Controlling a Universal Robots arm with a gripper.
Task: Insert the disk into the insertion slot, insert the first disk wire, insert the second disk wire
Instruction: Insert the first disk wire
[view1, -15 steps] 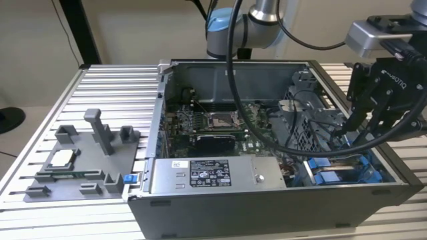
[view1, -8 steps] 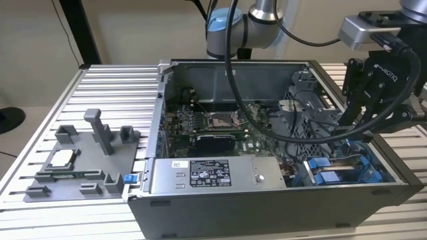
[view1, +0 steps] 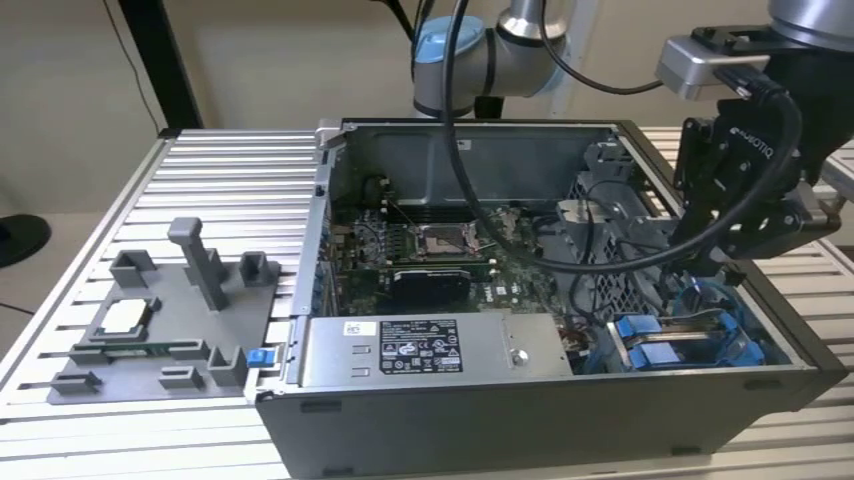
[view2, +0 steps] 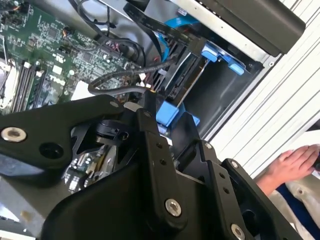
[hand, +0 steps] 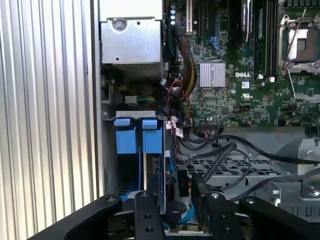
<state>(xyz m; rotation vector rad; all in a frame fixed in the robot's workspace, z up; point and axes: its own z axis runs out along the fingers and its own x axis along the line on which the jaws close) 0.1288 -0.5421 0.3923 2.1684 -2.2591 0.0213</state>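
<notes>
The disk (hand: 153, 150) stands on edge in the insertion slot (hand: 112, 170). Its long axis runs from its blue tab straight toward the fingers (hand: 150, 200), with the other end right at them. The fingers sit apart, and they clamp nothing.

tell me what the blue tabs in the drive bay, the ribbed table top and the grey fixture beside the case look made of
blue tabs: likely moulded plastic, smooth with a slight sheen, uniform bright colour.
table top: looks like bare aluminium, silver and satin, with straight ribbed slots.
grey fixture: probably plastic, matte, one flat grey throughout; could be painted.
</notes>
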